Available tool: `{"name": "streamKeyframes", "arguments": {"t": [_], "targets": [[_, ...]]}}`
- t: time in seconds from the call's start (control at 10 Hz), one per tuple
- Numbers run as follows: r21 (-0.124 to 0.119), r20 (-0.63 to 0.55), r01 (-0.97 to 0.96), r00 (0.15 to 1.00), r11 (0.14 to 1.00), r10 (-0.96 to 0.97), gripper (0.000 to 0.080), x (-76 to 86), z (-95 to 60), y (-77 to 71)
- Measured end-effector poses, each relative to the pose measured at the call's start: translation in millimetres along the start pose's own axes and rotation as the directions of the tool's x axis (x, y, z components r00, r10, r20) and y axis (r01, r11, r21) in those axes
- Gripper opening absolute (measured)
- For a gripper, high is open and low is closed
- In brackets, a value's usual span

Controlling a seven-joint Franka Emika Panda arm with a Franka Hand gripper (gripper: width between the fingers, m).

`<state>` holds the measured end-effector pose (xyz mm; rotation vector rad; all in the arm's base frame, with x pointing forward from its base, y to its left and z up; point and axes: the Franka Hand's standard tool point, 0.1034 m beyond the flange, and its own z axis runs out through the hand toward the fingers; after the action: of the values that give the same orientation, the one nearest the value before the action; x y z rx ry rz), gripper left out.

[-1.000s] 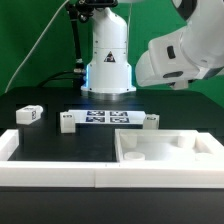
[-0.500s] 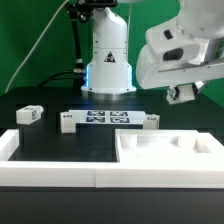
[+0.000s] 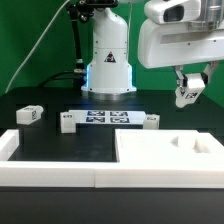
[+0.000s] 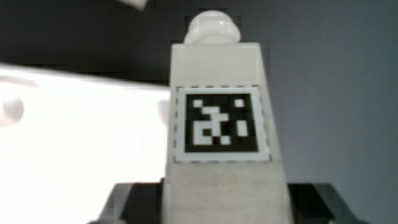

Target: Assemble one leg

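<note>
My gripper (image 3: 187, 96) hangs high at the exterior view's right, above the big white panel (image 3: 165, 152), and is shut on a leg (image 3: 186, 93). In the wrist view the held leg (image 4: 219, 110) is a white block with a black-and-white tag. It stands out from between the dark fingers (image 4: 139, 200) of the gripper (image 4: 217, 203), with a rounded peg at its far end. Three more legs lie on the table: one at the left (image 3: 30, 114), one (image 3: 67, 122) by the marker board (image 3: 105, 118), and one (image 3: 151, 121) at the board's right end.
A low white wall (image 3: 50, 170) runs along the table's front and left edge. The robot's white base (image 3: 108, 60) stands behind the marker board. The panel has raised bumps (image 3: 186, 143) near its right side.
The arm has turned while staying high at the right, and the gripper has risen slightly and moved right with the leg in it.
</note>
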<state>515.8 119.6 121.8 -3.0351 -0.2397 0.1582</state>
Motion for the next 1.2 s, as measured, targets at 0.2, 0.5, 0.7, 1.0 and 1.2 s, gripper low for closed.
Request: {"name": "streamKeyframes", "arguments": {"t": [0.2,0.5,0.7,1.0,1.2], "targets": [[-0.016,-0.121,0.021,0.992,1.000,-0.023,0.0291,3.9,-4.4,5.6],[-0.054,-0.410,0.028,0.911,0.998,-0.047,0.0291,31.2,-19.1,19.7],[-0.072,-0.532,0.021,0.845,0.997,-0.057,0.0291,28.6,-16.3,23.1],[-0.077,-0.536,0.027,0.842,0.997,-0.064,0.0291,30.7,-16.3,24.0],[-0.090,-0.543,0.045,0.835,0.995,-0.087,0.0291,45.7,-19.9,26.5]]}}
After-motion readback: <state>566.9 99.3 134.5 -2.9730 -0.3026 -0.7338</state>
